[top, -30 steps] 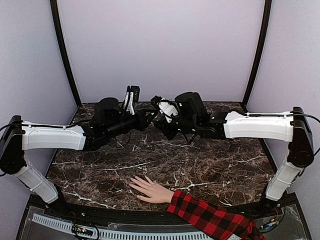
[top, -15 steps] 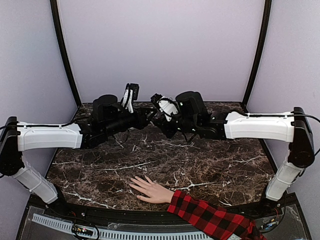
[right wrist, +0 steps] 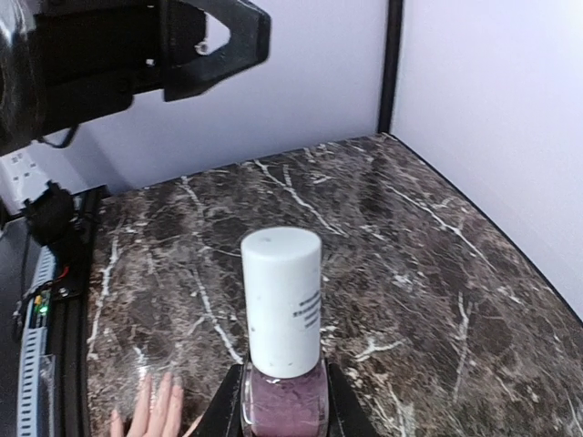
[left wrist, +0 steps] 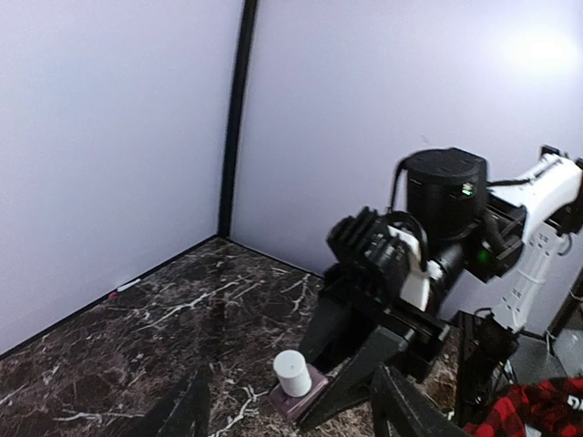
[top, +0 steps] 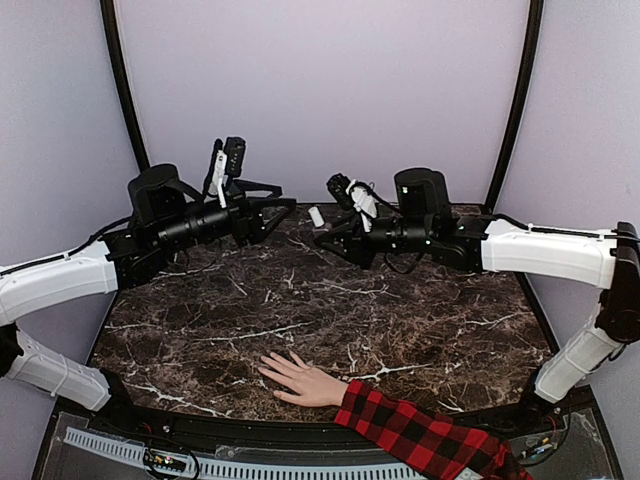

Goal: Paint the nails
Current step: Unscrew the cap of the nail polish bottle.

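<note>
A small polish bottle (right wrist: 282,305) with a white cap and purple glass body stands upright between my right gripper's (right wrist: 284,414) fingers, which are shut on its body. From above, the bottle (top: 317,216) hangs over the back of the table. My left gripper (top: 270,212) is open and empty, a short way left of the cap. In the left wrist view my open fingers (left wrist: 189,410) frame the bottle (left wrist: 292,372) from a distance. The pale hand (top: 300,380) lies flat near the front edge, fingers spread; its nails are too small to make out.
A red-and-black plaid sleeve (top: 420,435) runs from the hand to the front right corner. The dark marble table (top: 400,320) is walled by lilac panels with black corner posts (top: 125,100). The hand's fingertips (right wrist: 150,410) show low in the right wrist view.
My left gripper has opened and pulled back to the left and up, away from the bottle's cap. My right arm shifted slightly right, still holding the bottle. The hand has not moved.
</note>
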Robot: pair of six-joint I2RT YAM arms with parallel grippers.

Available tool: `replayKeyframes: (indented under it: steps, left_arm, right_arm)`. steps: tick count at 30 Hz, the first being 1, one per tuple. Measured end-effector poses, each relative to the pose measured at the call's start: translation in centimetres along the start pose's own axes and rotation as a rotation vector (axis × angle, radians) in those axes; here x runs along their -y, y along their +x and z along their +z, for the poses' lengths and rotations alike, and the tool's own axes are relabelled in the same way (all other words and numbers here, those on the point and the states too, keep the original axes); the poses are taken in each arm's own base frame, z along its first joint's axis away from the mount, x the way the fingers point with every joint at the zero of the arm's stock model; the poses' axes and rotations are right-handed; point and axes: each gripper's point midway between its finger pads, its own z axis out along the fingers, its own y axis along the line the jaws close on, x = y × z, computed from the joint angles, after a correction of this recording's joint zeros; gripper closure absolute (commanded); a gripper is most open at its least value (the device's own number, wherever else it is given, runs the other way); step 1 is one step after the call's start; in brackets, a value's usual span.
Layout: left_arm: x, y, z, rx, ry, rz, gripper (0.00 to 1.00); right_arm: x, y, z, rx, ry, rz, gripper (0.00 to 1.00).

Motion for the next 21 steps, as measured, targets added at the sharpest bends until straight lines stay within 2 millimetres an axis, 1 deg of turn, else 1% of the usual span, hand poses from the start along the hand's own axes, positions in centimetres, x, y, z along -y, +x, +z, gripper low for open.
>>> replayKeyframes:
  steps: [2,4,7,9,12,15,21]
  left_arm:
    - [1.7,0.2,-0.2,-0.017,0.101,0.036,0.37]
    - [3.3,1.0,-0.5,-0.047,0.199,0.061,0.38]
    - [5.4,1.9,-1.0,-0.080,0.331,0.086,0.39]
    - [6.6,2.2,-1.4,-0.088,0.406,0.106,0.40]
    - [8.0,2.4,-2.1,-0.089,0.501,0.132,0.43]
    - [8.8,2.6,-2.5,-0.090,0.564,0.141,0.46]
    - [9.6,3.4,-2.4,-0.097,0.648,0.135,0.52]
  right_arm:
    - [-1.4,-0.2,-0.2,0.012,-0.095,-0.005,1.00]
    - [-3.1,-0.2,-0.5,0.017,-0.195,-0.014,1.00]
    - [-5.7,-0.2,-1.2,0.022,-0.350,-0.018,1.00]
    - [-7.0,-0.5,-1.8,0.029,-0.434,-0.021,1.00]
    - [-8.3,-1.4,-2.5,0.040,-0.528,-0.027,1.00]
    - [-9.3,-2.1,-2.9,0.053,-0.601,-0.033,1.00]
    - [-10.3,-1.7,-2.9,0.036,-0.699,-0.007,1.00]
